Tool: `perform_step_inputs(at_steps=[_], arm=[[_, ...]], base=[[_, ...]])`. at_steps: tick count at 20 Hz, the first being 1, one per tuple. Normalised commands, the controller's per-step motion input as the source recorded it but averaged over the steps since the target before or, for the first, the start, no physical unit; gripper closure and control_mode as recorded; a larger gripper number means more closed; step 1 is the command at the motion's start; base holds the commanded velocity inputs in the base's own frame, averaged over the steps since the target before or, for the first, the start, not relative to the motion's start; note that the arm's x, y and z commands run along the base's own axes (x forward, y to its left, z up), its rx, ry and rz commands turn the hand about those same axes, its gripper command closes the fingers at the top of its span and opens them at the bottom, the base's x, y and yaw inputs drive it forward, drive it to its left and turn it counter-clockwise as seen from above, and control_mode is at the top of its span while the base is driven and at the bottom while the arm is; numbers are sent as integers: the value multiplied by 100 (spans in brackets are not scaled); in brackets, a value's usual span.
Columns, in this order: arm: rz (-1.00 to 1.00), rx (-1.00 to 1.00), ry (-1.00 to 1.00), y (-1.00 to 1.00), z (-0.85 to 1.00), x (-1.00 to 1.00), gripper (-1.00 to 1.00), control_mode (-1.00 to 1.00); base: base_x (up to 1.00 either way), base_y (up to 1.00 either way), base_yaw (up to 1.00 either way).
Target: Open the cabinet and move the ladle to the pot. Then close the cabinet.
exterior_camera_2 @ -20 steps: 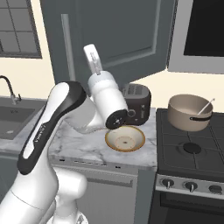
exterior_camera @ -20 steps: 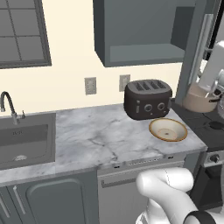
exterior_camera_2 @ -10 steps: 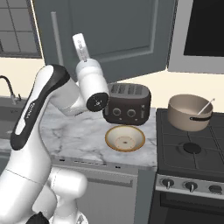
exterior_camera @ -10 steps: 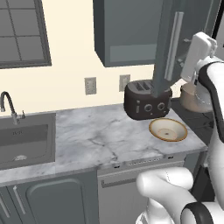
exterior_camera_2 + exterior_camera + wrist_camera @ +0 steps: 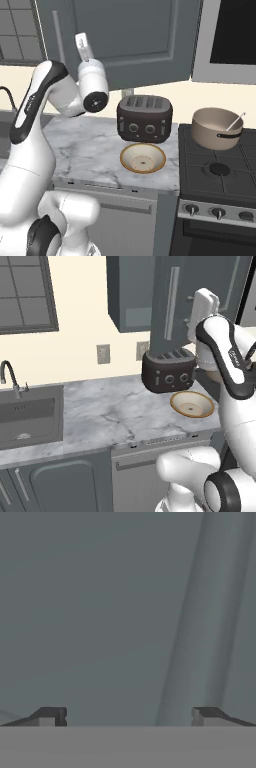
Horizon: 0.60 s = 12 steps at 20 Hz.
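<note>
Silver-white ladle (image 5: 234, 121) is seen lodged in the beige pot (image 5: 216, 131); wide-open empty gripper (image 5: 127, 716) has swung to the dark slate-grey cabinet door (image 5: 125, 40) for closing.

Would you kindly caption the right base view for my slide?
Ladle resting in the pot; open claw raised at the cabinet door.

No text, label, brand, number or sign can be read anywhere: the toaster (image 5: 144, 118) front carries only plain round knobs and upright levers, and the stove (image 5: 220, 210) panel shows only unmarked dials.
</note>
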Motion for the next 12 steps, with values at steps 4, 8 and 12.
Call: perform_step_inputs(at_steps=[4, 8, 12], arm=[[-5, 0, 1, 42, 0, 68, -100, -100], [-5, 0, 1, 41, 0, 73, -100, -100], [-5, 0, 2, 43, 0, 79, -100, -100]], base=[[0, 0, 0], [0, 0, 0], [0, 0, 0]])
